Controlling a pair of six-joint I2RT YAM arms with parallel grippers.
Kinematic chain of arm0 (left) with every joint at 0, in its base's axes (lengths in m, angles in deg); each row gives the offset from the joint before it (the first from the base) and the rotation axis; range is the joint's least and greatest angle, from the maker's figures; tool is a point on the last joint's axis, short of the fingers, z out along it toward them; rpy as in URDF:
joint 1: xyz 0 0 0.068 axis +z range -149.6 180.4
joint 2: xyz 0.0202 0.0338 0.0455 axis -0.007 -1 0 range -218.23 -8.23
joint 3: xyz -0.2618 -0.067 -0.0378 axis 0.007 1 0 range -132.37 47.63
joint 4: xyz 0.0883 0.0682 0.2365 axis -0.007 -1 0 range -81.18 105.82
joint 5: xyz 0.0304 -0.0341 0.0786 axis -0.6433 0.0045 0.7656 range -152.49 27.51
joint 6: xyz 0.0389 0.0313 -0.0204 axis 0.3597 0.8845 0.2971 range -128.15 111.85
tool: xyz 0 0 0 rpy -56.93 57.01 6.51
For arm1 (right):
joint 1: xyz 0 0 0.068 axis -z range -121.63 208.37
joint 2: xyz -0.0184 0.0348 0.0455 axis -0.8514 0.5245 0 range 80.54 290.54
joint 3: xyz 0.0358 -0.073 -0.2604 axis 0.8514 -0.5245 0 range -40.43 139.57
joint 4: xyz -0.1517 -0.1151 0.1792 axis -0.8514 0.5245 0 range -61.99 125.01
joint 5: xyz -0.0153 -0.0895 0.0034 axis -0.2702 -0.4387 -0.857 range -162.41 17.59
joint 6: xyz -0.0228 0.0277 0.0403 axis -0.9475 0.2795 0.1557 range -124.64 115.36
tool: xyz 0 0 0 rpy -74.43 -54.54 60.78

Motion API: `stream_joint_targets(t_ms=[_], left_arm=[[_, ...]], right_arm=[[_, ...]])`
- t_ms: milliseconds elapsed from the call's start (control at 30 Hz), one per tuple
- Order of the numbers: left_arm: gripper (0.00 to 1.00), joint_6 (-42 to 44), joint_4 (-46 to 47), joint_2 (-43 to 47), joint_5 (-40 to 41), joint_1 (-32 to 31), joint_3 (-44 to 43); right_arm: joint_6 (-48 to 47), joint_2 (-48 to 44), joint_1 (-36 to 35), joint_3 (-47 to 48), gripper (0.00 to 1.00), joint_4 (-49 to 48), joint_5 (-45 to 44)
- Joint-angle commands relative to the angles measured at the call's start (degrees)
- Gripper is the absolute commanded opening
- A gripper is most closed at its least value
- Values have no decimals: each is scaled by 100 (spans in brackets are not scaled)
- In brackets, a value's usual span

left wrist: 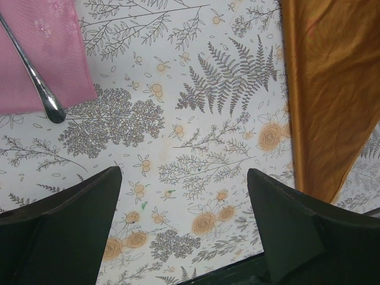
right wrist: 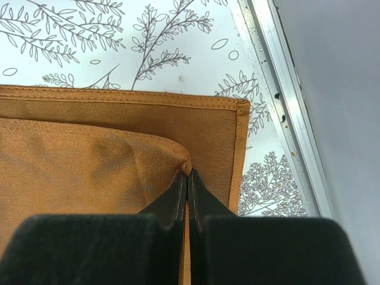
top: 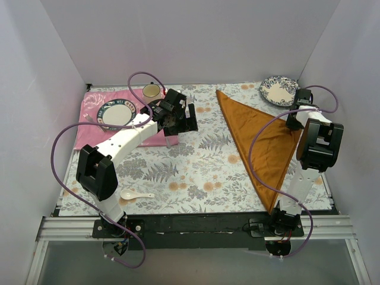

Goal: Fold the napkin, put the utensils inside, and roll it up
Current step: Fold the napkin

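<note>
**Item 1, napkin** [top: 255,133]: rust-orange cloth, lying as 1 triangle on the right half of the floral table cover [top: 196,172]. The long edge runs from 11 o'clock to 5 o'clock. The 3rd tip points to 3 o'clock, close to the right wall.

**Item 2, right gripper** [right wrist: 187,173]: jaws pressed flat together, pinching the upper layer of the napkin just inside that 3 o'clock tip. The hemmed corner of the lower layer lies flat beneath.

**Item 3, left gripper** [left wrist: 184,219]: jaws spread wide and holding nothing, hovering over bare table cover. The napkin's long edge lies at its 3 o'clock, near but apart.

**Item 4, white soup spoon** [top: 135,194]: on the table cover beside the left arm's base, at 7 o'clock from the left gripper and well apart from the napkin. The bowl faces 9 o'clock and the handle 3 o'clock, so its long axis aims at the napkin's lower tip.

**Item 5, silver spoon** [left wrist: 31,70]: on the pink placemat [left wrist: 59,47]; not the utensil wanted.

**Assessment:** the fold looks complete and the spoon is not yet inside. The left arm is nearer the spoon. It would likely close across the handle on the 12-to-6 line, then carry it toward 3 o'clock.
</note>
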Motion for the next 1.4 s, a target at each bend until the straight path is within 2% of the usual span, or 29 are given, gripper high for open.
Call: stream_joint_targets(t_ms=[0, 433, 533, 700, 733, 767, 867, 1067, 1100, 1200, 1233, 1267, 1333, 1367], left_arm=[[87, 69, 51, 107, -81, 37, -28], [87, 86, 60, 55, -125, 72, -37], [87, 95, 68, 46, -143, 72, -28], [87, 95, 112, 28, -204, 64, 16], [87, 104, 191, 37, -213, 72, 33], [87, 104, 200, 28, -213, 72, 51], [87, 95, 340, -60, -213, 64, -19], [86, -141, 1368, -367, -871, 72, 7], [84, -160, 1526, -437, -1020, 72, -19], [68, -256, 2132, -920, -1460, 64, -238], [58, -248, 2508, -1052, -1557, 64, -300], [52, -274, 2720, -1297, -1775, 55, -396], [46, -274, 3430, -1544, -1996, 64, -502], [36, -274, 3643, -1858, -2102, 64, -572]], right_arm=[[-21, -78, 74, 225, 1, -137, -170], [-38, 71, 153, 313, 2, -216, -65], [-56, 124, 162, 340, 7, -234, -4], [-135, 291, 170, 550, 41, -199, -99], [-126, 291, 170, 577, 52, -120, -205], [-109, 257, 153, 577, 57, -102, -240], [-118, -15, 22, 472, 68, -102, -503], [241, -630, -479, 270, 75, 301, -1215], [373, -701, -523, 261, 75, 537, -1338], [778, -1052, -882, 59, 76, 873, -1549], [857, -1280, -954, -29, 75, 900, -1515], [902, -1404, -1024, -317, 75, 856, -1446], [1007, -1754, -1095, -599, 73, 698, -675], [1016, -1861, -1095, -757, 71, 593, -228]])
